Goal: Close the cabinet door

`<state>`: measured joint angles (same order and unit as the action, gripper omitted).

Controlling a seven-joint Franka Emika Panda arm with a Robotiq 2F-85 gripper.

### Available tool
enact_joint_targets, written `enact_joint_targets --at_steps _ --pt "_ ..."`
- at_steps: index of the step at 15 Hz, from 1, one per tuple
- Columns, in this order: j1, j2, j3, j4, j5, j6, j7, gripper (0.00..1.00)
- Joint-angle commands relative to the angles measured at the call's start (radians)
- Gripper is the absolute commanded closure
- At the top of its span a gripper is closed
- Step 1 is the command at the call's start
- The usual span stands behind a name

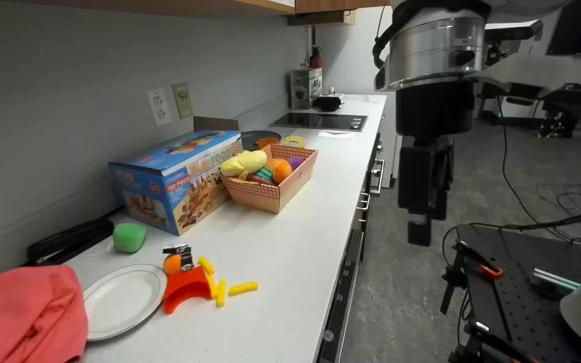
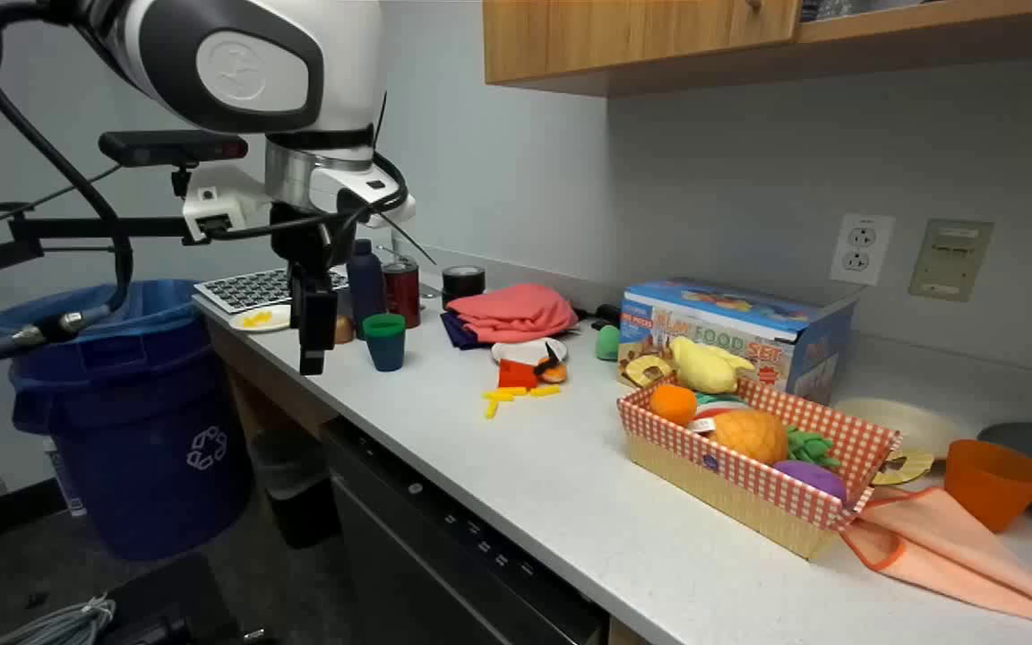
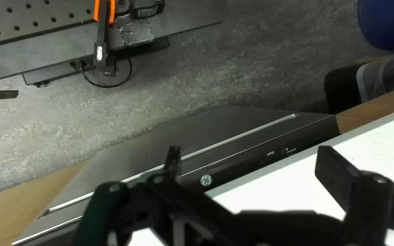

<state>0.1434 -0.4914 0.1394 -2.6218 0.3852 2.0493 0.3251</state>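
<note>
The black gripper (image 3: pixel 250 159) is held with fingers spread wide near the front edge of a white counter (image 3: pixel 282 191). In an exterior view, the wooden cabinet door (image 2: pixel 659 34) is seen high above the counter, cropped at the top.

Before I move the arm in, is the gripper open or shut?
Open: the wrist view shows the gripper with its two fingers well apart, the white countertop visible between them.
</note>
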Motion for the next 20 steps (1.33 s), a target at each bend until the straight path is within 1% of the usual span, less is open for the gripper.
enact_joint_targets --at_steps 1,12,14,16,20 --pt "-0.007 0.000 0.006 0.001 0.003 -0.003 -0.003 0.00" --pt "-0.007 0.004 0.006 0.001 0.002 -0.003 -0.002 0.00" --pt "-0.011 -0.026 0.014 -0.006 -0.019 -0.005 0.006 0.00" --pt "-0.018 -0.091 0.028 -0.027 -0.063 -0.002 0.019 0.00" --pt "-0.026 -0.238 0.034 -0.026 -0.157 -0.066 0.025 0.00"
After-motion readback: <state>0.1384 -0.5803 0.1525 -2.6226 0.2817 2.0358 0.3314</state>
